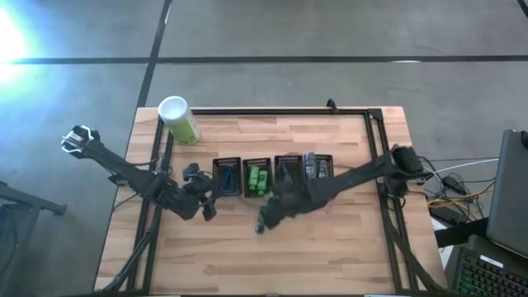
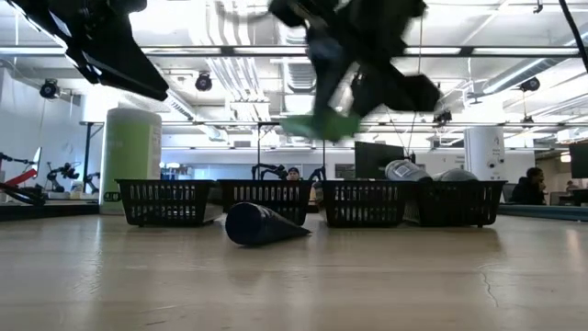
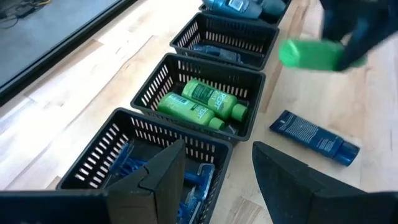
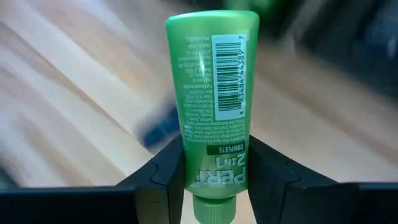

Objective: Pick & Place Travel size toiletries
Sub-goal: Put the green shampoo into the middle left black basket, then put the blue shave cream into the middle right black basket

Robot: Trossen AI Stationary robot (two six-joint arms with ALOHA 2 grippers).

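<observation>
So the right pincer (image 4: 211, 171) has a green Pert 2-in-1 tube (image 4: 211, 93) clamped near its cap end, lifted clear of the wooden desk (image 1: 330, 247), just in front of the row of four black mesh baskets. My read is that it's headed for the basket (image 3: 199, 102) that already holds two matching green tubes (image 3: 202, 102).

To do this well, I'd keep the tube well above the basket rim on the way over, line its long axis up with the two already lying there, and only let go once it's low inside. The tube is smooth, glossy plastic with a rounded end, so it could slip or pivot if the grip is loose.

The left pincer (image 3: 214, 177) hangs with its fingers spread and nothing between them, over the end basket (image 3: 137, 162) holding blue razors (image 3: 186, 186).

A dark blue tube (image 3: 314, 137) lies flat on the desk in front of the baskets, not yet sorted. The baskets are stiff lattice plastic, so an edge could snag. The two far baskets hold darker items and grey-blue bottles.
</observation>
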